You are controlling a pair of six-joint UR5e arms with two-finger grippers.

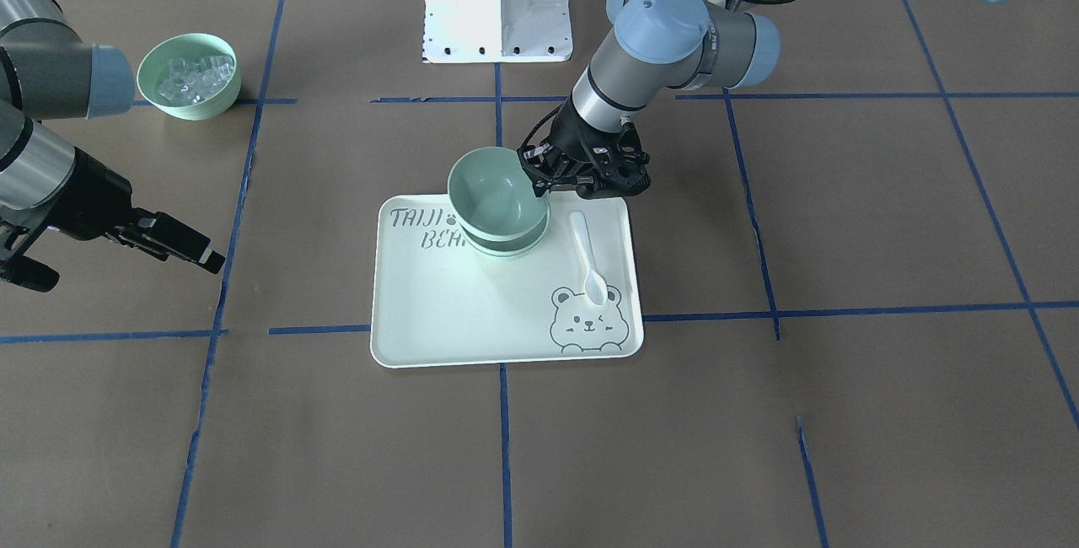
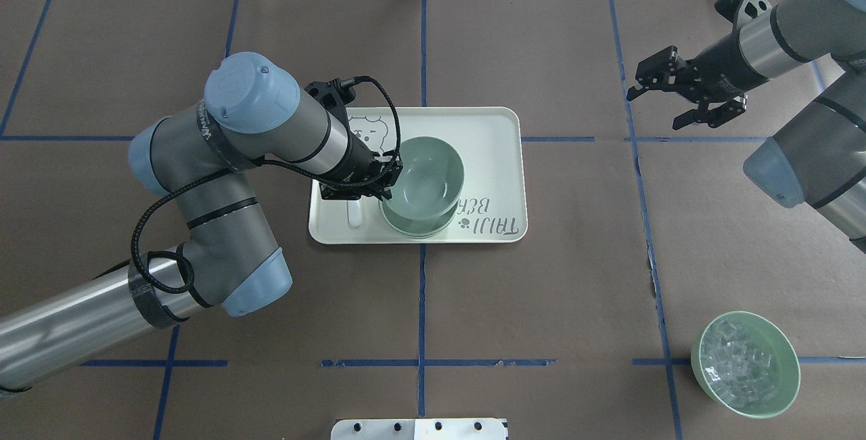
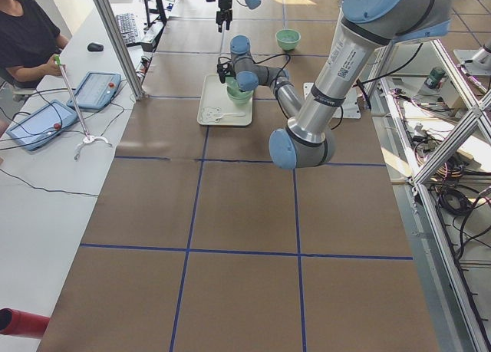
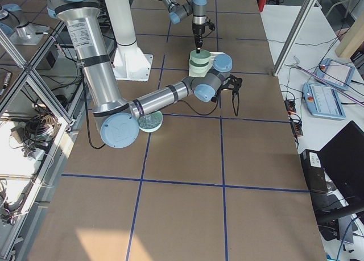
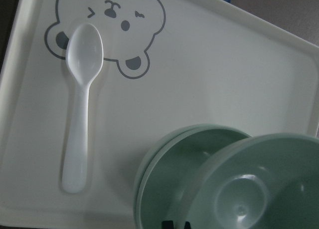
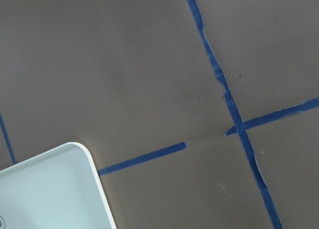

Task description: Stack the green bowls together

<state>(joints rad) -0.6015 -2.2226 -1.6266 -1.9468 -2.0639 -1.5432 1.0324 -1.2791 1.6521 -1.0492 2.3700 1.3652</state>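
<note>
Two pale mint-green bowls (image 1: 506, 246) sit nested on the bear-print tray (image 1: 472, 320). My left gripper (image 1: 546, 181) is shut on the rim of the third green bowl (image 1: 493, 194) and holds it tilted over the stack, partly inside it. In the overhead view the left gripper (image 2: 391, 179) pinches the held bowl (image 2: 426, 179) on its left rim. In the left wrist view the held bowl (image 5: 259, 189) overlaps the two nested bowls (image 5: 164, 189). My right gripper (image 2: 655, 107) is open and empty, far to the right of the tray.
A white plastic spoon (image 1: 587, 257) lies on the tray beside the bowls. A green bowl of clear ice-like cubes (image 2: 744, 365) stands near the robot's side at the right. The white robot base (image 1: 497, 0) is behind the tray.
</note>
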